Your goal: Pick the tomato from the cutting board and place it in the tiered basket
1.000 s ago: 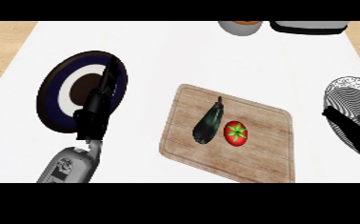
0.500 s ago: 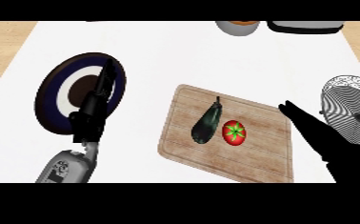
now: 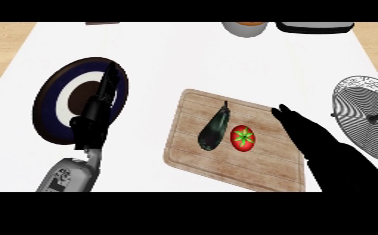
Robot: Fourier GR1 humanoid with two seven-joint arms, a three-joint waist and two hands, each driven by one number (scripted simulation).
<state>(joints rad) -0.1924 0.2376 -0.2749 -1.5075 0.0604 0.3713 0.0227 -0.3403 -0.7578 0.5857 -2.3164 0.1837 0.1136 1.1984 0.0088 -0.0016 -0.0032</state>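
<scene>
Left hand (image 3: 94, 110) with straight fingers over a dark blue round plate (image 3: 50, 99), dark aubergine (image 3: 215, 129) beside red tomato (image 3: 243, 137) on wooden cutting board (image 3: 229, 171), right hand (image 3: 317, 141) open-fingered just beside tomato, wire tiered basket (image 3: 358, 111) at far right.

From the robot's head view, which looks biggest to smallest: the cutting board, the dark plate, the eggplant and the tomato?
1. Cutting board
2. Dark plate, somewhat smaller, and partly hidden by the left hand
3. Eggplant
4. Tomato
</scene>
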